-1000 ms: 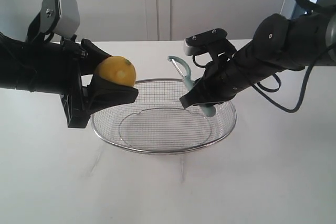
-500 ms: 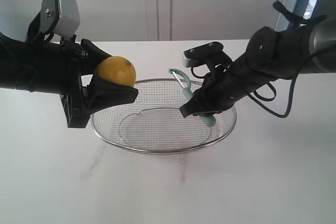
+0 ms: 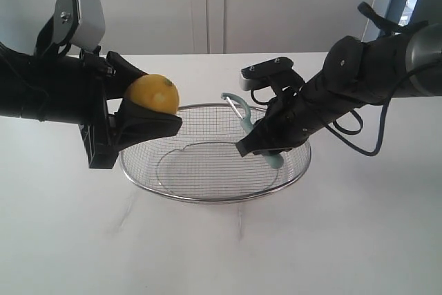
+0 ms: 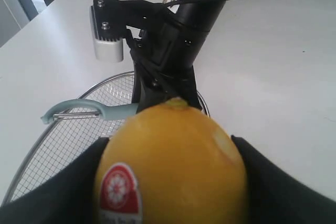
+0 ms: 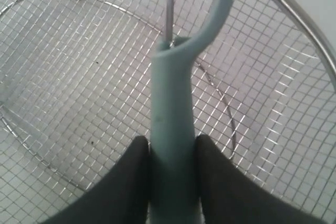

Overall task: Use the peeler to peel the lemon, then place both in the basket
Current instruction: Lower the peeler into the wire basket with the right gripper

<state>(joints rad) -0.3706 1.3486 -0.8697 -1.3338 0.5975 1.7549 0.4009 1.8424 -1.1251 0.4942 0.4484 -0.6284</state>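
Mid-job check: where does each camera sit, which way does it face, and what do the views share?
Exterior: off the arms, facing the table; both arms show, basket between them.
Left wrist: on the left arm, looking past its jaws and the lemon toward the right arm holding the peeler.
Right wrist: on the right arm, looking along the peeler into the basket; its jaws show.
Shared: peeler and basket appear in all three.

The basket (image 3: 200, 170) is fine silver wire mesh under a thick, shiny metal rim. The peeler (image 5: 171, 103) has a smooth, matt pale-teal plastic handle (its blade is thin bare metal). The lemon (image 3: 152, 92) has dimpled, faintly glossy skin. The worktop (image 3: 345, 240) is smooth and white.
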